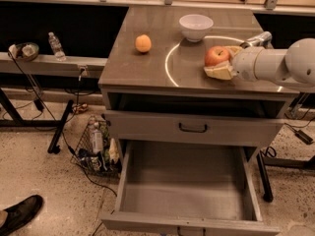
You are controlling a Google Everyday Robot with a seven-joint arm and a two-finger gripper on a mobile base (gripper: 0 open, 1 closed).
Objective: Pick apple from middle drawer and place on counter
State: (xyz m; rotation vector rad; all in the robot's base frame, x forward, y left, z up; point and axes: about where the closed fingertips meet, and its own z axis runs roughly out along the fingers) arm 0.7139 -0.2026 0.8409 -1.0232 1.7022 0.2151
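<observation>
The red apple [215,56] sits at the right side of the glossy grey-brown counter [142,70], inside the thin white ring [168,65]. My gripper [220,61] reaches in from the right on a white arm. Its tan fingers [219,73] lie on either side of the apple and are opening. The apple looks to be at or just above the counter top. Below, the middle drawer [182,181] is pulled out, and its bare grey floor has nothing on it.
A small orange fruit [143,43] and a white bowl [196,26] stand on the counter. A shut drawer front with a black handle [193,128] is above the open drawer. A pale shelf with a water bottle [55,45] is left. Cables, a basket [96,149] and a shoe [19,213] are on the floor.
</observation>
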